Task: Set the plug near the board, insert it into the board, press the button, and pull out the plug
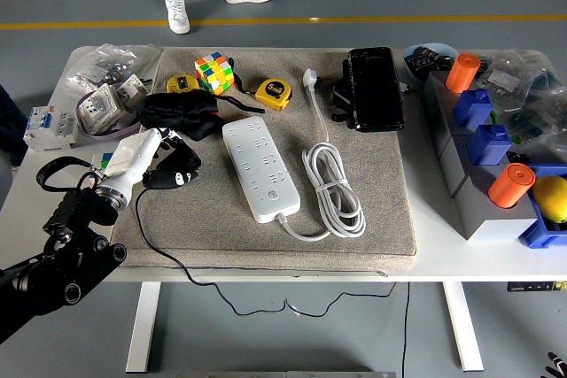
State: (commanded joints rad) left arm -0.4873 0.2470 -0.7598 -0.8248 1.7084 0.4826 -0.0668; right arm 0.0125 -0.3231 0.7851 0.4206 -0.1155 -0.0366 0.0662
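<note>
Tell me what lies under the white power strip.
The power strip lies flat on a grey mat that covers most of the white table. Anything directly beneath the strip is covered and cannot be seen.

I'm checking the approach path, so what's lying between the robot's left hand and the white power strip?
In the head view, only bare grey mat separates the left hand from the power strip.

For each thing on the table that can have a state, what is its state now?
power strip: lying flat on the mat, no plug inserted
white plug: unplugged, lying on the mat
white cable: coiled beside the strip
left hand: curled on a black plug, left of the strip
</note>
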